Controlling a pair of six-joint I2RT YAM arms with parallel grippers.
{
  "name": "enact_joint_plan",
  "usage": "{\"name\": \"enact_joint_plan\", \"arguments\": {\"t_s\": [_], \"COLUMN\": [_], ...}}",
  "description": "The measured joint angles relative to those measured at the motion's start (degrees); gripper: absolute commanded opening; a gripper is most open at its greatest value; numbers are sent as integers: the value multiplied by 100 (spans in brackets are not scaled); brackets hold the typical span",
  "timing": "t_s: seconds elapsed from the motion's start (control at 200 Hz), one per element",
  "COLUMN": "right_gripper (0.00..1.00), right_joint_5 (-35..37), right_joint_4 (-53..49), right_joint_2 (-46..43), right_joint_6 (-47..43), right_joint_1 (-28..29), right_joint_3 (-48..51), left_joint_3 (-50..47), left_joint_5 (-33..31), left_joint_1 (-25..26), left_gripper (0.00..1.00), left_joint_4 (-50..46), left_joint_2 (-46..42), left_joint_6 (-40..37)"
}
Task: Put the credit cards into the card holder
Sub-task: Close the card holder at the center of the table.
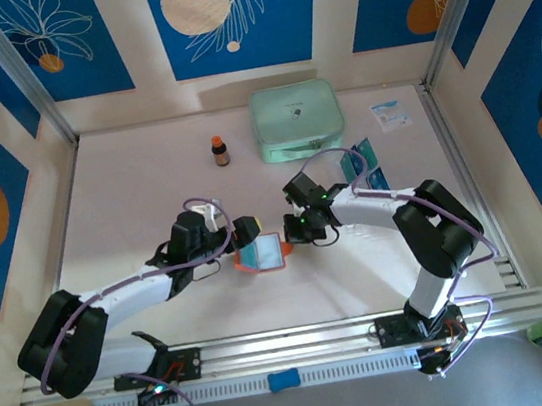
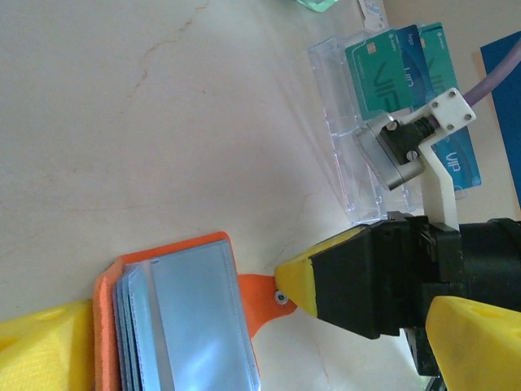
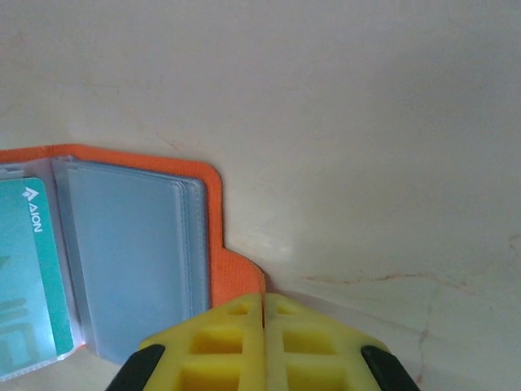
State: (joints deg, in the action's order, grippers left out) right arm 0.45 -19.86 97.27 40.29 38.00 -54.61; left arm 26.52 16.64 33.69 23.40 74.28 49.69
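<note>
Card holder [image 3: 216,228] open on worktop [image 1: 127,183].
Right end effector [image 3: 263,318], closed, touches its tab [image 3: 240,275]; left end effector [image 1: 243,243] spread apart.

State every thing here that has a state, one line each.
card holder, open, lying flat
credit cards, one sleeved, others outside by clear box
left claw, open
right claw, shut, tips at holder's tab
green case, closed
bottle, upright, capped

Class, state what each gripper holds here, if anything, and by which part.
The right gripper appears to pinch the card holder by its orange snap tab; the left gripper is open, holding nothing.
</note>
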Motion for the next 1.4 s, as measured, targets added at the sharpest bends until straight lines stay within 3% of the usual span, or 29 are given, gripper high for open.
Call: {"name": "enact_joint_plan", "arguments": {"t_s": [0.495, 0.635, 0.74, 1.055, 1.4], "right_gripper": [0, 23, 28, 28, 24], "right_joint_5": [-262, -304, -308, -350, -616], "right_joint_4": [273, 269, 243, 118, 57], "right_joint_2": [90, 87, -11, -942, -1473], "right_joint_6": [24, 70, 72, 68, 68], "right_joint_1": [-74, -173, -400, -1344, -1541], "right_joint_3": [-2, -2, 11, 367, 675], "left_joint_3": [367, 398, 398, 361, 289], "left_joint_5": [94, 94, 90, -92, -282], "left_joint_1": [562, 688, 778, 1036, 1172], "left_gripper": [100, 100, 100, 100, 100], "left_joint_4": [437, 704, 861, 1134, 1458], "left_joint_2": [509, 866, 1102, 1449, 1652], "left_joint_6": [240, 341, 411, 446, 411]}}
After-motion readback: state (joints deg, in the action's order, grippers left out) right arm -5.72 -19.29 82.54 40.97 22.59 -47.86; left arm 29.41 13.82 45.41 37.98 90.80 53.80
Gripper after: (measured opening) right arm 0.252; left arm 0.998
